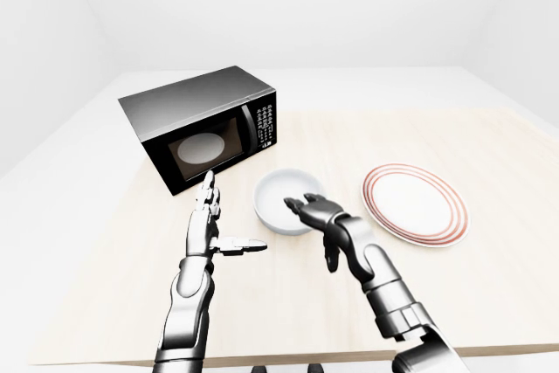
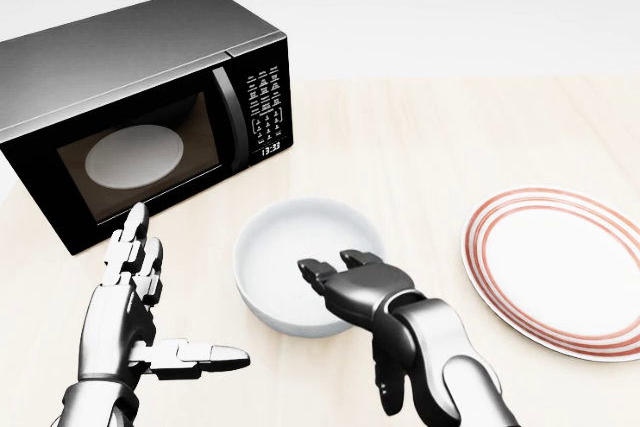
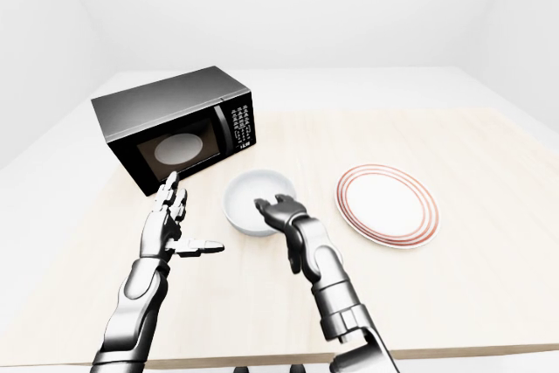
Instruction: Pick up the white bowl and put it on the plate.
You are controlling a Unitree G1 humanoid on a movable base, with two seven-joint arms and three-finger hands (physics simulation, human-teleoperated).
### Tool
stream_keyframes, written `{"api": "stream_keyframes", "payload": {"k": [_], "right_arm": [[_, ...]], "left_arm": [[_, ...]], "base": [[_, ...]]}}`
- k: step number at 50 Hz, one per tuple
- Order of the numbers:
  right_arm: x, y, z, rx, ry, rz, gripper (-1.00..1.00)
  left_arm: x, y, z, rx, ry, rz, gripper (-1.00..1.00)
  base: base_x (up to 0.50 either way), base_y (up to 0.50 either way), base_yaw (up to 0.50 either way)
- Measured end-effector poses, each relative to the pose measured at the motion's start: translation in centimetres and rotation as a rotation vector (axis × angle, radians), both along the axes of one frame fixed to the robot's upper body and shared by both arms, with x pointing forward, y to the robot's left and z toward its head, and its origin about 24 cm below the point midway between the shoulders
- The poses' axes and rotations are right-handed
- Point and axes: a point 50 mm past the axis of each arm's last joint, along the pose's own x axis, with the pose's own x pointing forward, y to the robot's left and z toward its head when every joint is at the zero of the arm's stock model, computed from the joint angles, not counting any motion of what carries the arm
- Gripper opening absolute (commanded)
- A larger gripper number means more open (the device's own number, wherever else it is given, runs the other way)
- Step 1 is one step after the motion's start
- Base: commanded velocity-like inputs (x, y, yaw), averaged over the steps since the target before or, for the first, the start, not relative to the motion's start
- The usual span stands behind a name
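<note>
The white bowl (image 2: 285,257) rests on the light wooden table, at the middle of the head view. My right hand (image 2: 335,277) hangs over its lower right rim, its fingers (image 2: 318,269) curled above the inside of the bowl and open, not closed round the rim. The plate (image 2: 482,237), white with red rings, lies flat to the right of the bowl, a short gap apart. My left hand (image 2: 185,299) is held open to the lower left of the bowl, fingers up and thumb pointing right, with nothing in it.
A black microwave (image 2: 130,107) with its door shut stands at the upper left, a white turntable showing behind the glass. The wooden table (image 1: 489,137) stretches right and upward; its near edge (image 1: 288,357) runs along the bottom of the left-eye view.
</note>
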Motion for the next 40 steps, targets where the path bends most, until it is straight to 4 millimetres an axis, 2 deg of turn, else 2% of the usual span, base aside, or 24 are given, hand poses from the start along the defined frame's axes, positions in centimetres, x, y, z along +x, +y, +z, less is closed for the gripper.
{"api": "stream_keyframes", "payload": {"k": [5,6,7,34,40], "right_arm": [[0.0,0.0,-0.1,-0.001,0.001,0.000,1.00],[0.0,0.0,-0.1,-0.001,0.001,0.000,-0.44],[0.0,0.0,-0.1,-0.001,0.000,0.000,-1.00],[0.3,0.5,0.5,0.025,-0.057,0.003,-1.00],[0.7,0.5,1.4,0.043,-0.095,-0.003,-1.00]], "left_arm": [[0.0,0.0,0.0,0.000,0.000,0.000,1.00],[0.0,0.0,0.0,0.000,0.000,0.000,1.00],[0.0,0.0,0.0,0.000,0.000,0.000,1.00],[0.0,0.0,0.0,0.000,0.000,0.000,1.00],[0.0,0.0,0.0,0.000,0.000,0.000,1.00]], "base": [[0.00,0.00,0.00],[0.00,0.00,0.00],[0.00,0.00,0.00],[0.00,0.00,0.00],[0.00,0.00,0.00]]}}
